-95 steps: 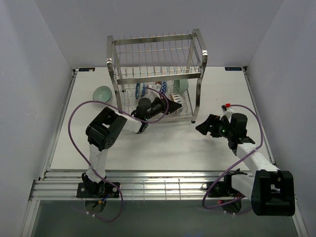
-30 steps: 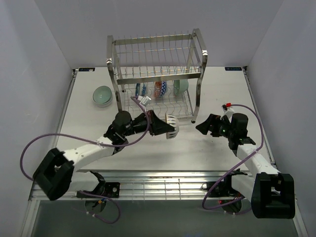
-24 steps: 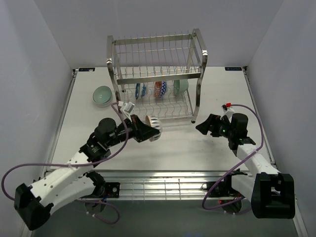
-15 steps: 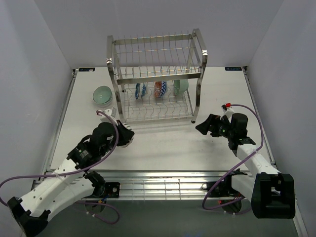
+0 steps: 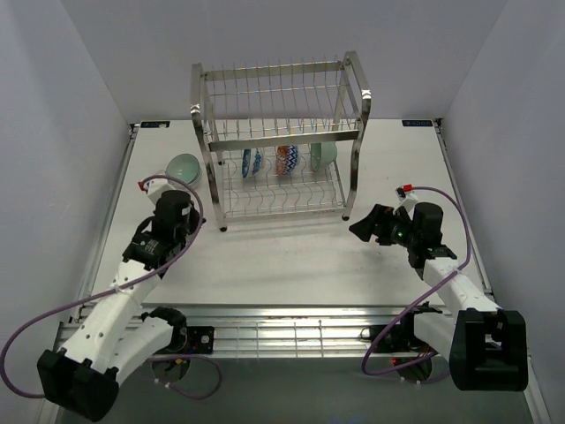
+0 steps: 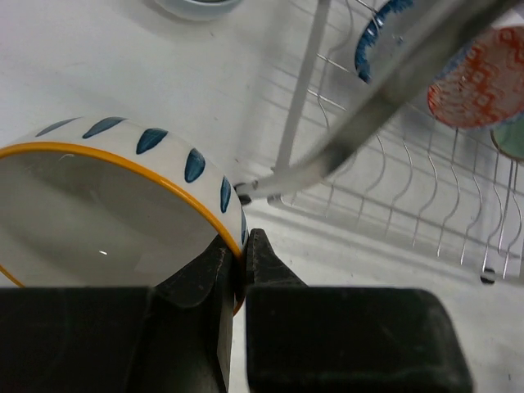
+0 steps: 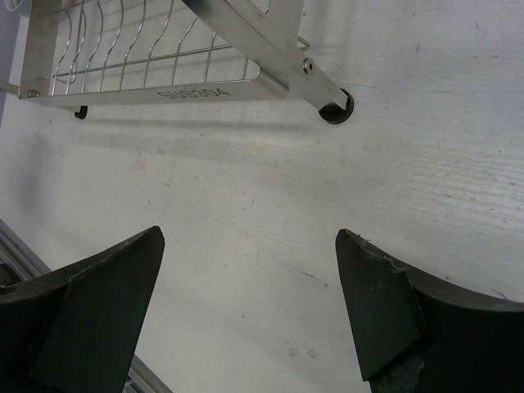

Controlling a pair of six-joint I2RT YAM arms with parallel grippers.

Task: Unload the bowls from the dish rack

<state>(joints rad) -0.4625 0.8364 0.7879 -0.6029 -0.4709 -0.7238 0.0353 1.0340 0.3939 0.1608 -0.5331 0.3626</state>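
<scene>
On the left of the worktop point(image 5: 291, 265): the left hand point(image 6: 243, 241) is pinched shut on the rim of the blue-spotted bowl point(image 6: 98, 213), with one finger inside the bowl and one outside.
Bowl in the hand: the blue-spotted bowl is white with blue drop marks and an orange rim. It is out of the dish rack point(image 5: 278, 132), just beside the rack's front left leg. From above, the arm hides it. I cannot tell if it rests on the worktop.
On the right side: the right hand point(image 7: 250, 237) has its fingers spread wide and holds nothing. It is over bare worktop near the rack's front right leg.
Rack: the dish rack stands upright at the back middle of the worktop.
Bottom shelf: three bowls stand on edge in a row. The blue and white bowl point(image 5: 252, 162) is on the left, the red and blue bowl point(image 5: 285, 160) is in the middle, and the mint bowl point(image 5: 323, 155) is on the right.
Beside the rack: the pale green bowl point(image 5: 183, 168) sits on the worktop just left of the rack, past the left hand.
</scene>
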